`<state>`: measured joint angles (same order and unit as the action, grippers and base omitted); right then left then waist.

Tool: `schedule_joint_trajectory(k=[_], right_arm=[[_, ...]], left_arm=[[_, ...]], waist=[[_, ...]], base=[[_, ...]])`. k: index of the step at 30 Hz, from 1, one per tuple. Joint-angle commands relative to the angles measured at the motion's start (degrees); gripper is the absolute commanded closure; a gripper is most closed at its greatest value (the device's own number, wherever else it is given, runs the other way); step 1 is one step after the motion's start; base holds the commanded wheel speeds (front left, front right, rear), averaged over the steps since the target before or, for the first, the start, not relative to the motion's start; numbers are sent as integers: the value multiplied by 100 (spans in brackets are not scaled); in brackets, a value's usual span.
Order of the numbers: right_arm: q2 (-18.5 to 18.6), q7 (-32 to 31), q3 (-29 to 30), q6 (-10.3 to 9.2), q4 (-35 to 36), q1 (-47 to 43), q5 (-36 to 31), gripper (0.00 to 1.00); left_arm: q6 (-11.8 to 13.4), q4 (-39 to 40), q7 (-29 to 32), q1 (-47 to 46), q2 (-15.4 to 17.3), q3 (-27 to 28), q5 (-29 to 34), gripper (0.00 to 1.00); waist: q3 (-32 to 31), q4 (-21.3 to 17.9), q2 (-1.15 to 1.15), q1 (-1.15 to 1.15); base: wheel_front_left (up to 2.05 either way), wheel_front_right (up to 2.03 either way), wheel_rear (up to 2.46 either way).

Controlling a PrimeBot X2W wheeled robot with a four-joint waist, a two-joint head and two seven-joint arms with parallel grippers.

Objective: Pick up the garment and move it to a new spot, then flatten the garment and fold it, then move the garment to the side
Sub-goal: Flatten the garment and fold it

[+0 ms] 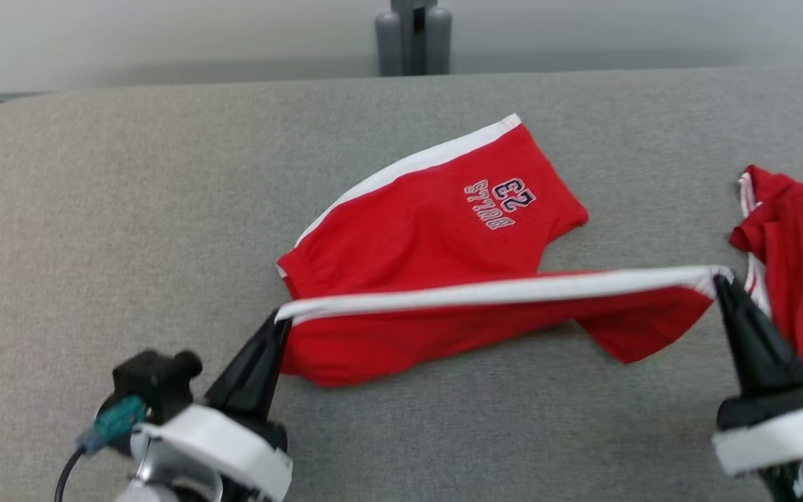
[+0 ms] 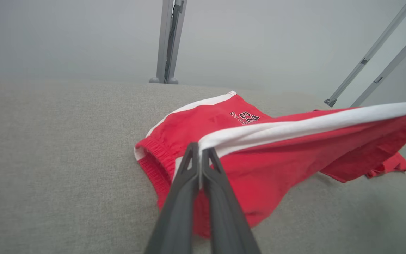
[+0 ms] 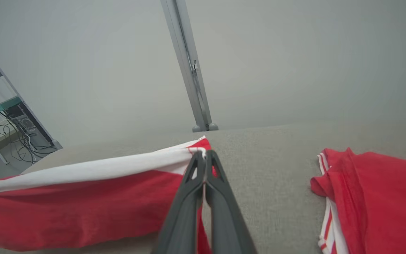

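The garment [image 1: 436, 230] is a pair of red shorts with white side stripes and a "23" print, lying on the grey table [image 1: 129, 209]. Its near white-striped edge [image 1: 499, 291] is lifted and stretched taut between my two grippers. My left gripper [image 1: 279, 319] is shut on the stripe's left end; the left wrist view shows the same grip [image 2: 199, 148] beside the elastic waistband [image 2: 150, 158]. At the stripe's right end, my right gripper [image 1: 721, 279] is shut on the cloth, and its wrist view [image 3: 204, 155] shows the fabric [image 3: 83, 197] hanging to the left.
A second red garment with white trim [image 1: 802, 265] lies at the table's right edge, close to my right gripper, and again in the right wrist view [image 3: 375, 197]. A grey metal post [image 1: 413, 35] stands behind the table's far edge. A shelf with cables [image 3: 16, 120] stands far left.
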<state>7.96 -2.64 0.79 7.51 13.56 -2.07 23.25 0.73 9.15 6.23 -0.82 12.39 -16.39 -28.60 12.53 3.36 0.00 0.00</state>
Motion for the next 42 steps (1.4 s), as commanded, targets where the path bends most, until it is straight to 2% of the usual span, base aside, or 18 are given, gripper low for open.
schedule_joint_trajectory(k=[1,7,8,10,12,19,25,31,32,33,34,35,42], right_arm=[[88,80,39,-2,-130,329,74,100],[632,70,-194,-2,-1122,2000,70,100],[636,49,-275,-2,-1324,2263,171,100],[912,64,-465,-2,-1742,2801,92,100],[970,48,-551,-2,-1977,3026,158,100],[1570,213,-1495,-2,-3406,4498,228,100],[1812,279,-2209,-2,-4516,5424,432,100],[1873,461,-2762,-2,-5260,5911,702,100],[1872,488,-2787,-2,-5393,5970,738,100],[1840,513,-2795,-2,-5518,6028,784,100],[1793,524,-2858,-2,-5612,6063,812,57],[1764,571,-2921,-2,-5669,6099,844,0],[1589,1162,-2986,-1,-5974,6093,943,0]], left_arm=[[-2,-102,-64,-284,-3,24,56,100],[-229,-716,-235,-1340,-215,-61,76,100],[-268,-825,-268,-1501,-276,-74,66,100],[-355,-1087,-328,-1815,-361,-115,18,100],[-383,-1194,-362,-1964,-405,-140,14,100],[-529,-1944,-713,-2747,-707,-270,-137,100],[-627,-2546,-824,-3147,-821,-518,-232,100],[-693,-2979,-968,-3353,-858,-745,-310,100],[-706,-3029,-972,-3384,-860,-786,-298,85],[-704,-3076,-984,-3407,-858,-800,-309,62],[-711,-3110,-1014,-3424,-854,-803,-310,19],[-713,-3126,-1068,-3435,-852,-801,-290,0],[-475,-2962,-1624,-3267,-721,-577,-175,0]], waist=[[217,196,0,0],[873,530,0,0],[979,583,0,0],[1166,712,0,0],[1249,778,0,0],[1651,1126,0,0],[1820,1298,0,0],[1851,1339,0,0],[1854,1332,0,0],[1857,1320,0,0],[1856,1308,0,0],[1853,1298,0,0],[1631,1097,0,0]], base=[[0,0,0],[0,0,0],[0,0,0],[0,0,0],[0,0,0],[0,0,0],[0,0,0],[0,0,0],[0,0,0],[0,0,0],[0,0,0],[0,0,0],[0,0,0]])
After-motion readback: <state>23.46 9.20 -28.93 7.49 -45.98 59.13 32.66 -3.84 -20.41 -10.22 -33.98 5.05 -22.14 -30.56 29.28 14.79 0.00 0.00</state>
